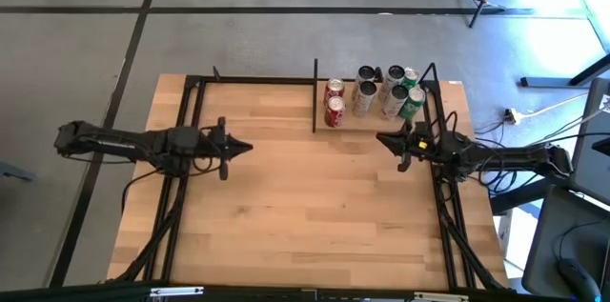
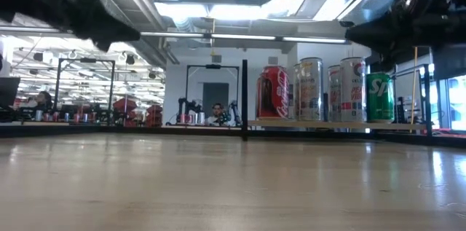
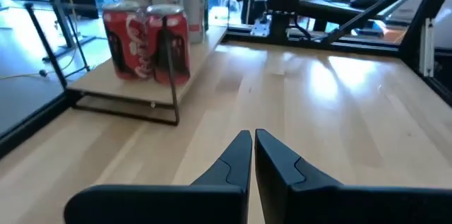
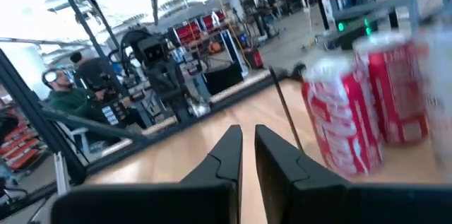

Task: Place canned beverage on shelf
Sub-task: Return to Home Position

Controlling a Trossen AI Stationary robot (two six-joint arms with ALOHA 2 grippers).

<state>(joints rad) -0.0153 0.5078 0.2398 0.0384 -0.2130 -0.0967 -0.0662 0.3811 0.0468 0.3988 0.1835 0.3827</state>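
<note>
Where the table (image 1: 286,207) has its far right corner, the shelf (image 1: 372,123) sits with the cans (image 1: 365,92) standing on it. The left gripper (image 1: 243,149) hangs left of middle, the right gripper (image 1: 383,138) near the right edge, both pinched together, holding nothing.

Bright ceiling lights (image 2: 284,1) overhead; glare streaks the tabletop (image 3: 321,75); shadows soft.

Two red soda cans (image 1: 334,102) carry white script — beside them stand silver cans (image 1: 365,92), then green cans (image 1: 412,92) with white lettering. The shelf (image 3: 95,86) is pale wood railed in black; the counter (image 1: 305,197) is light wood too. The left claw (image 3: 253,136) and right claw (image 4: 247,131) — black.
</note>
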